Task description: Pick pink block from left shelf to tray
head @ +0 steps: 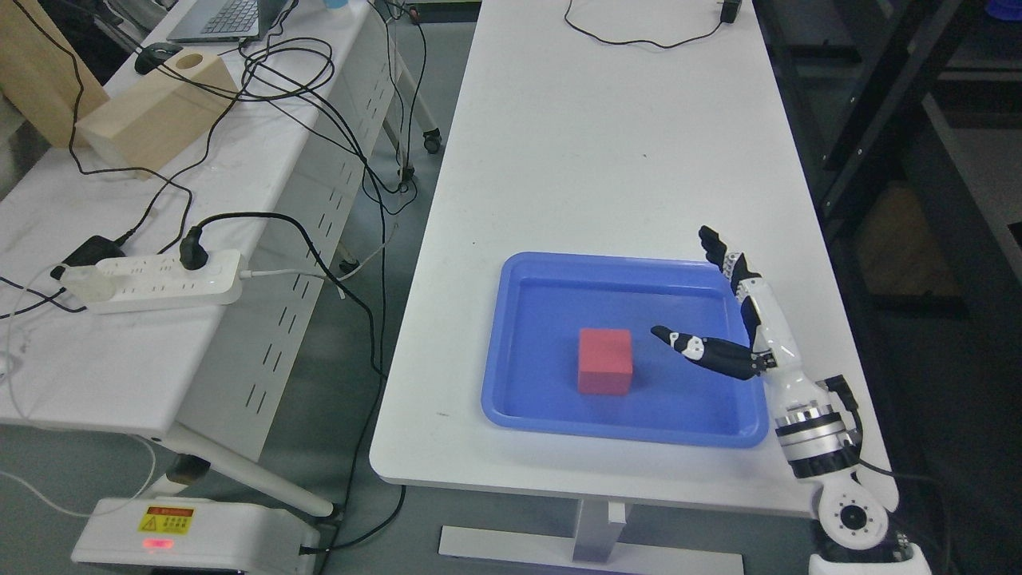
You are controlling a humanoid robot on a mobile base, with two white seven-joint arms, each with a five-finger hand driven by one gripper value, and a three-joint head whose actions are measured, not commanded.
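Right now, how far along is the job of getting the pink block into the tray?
It looks essentially done. The pink block sits flat inside the blue tray on the white table, near the tray's middle. Nothing is in hand: the right hand hangs open over the tray's right side, its thumb pointing at the block without touching it. All that seems left is drawing the arm away. The left arm is out of view.

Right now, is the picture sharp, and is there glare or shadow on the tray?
Head view: sharp overall; the blue tray shows soft sheen, no hard glare; the pink block casts only a faint shadow; the open right robot hand is in focus.
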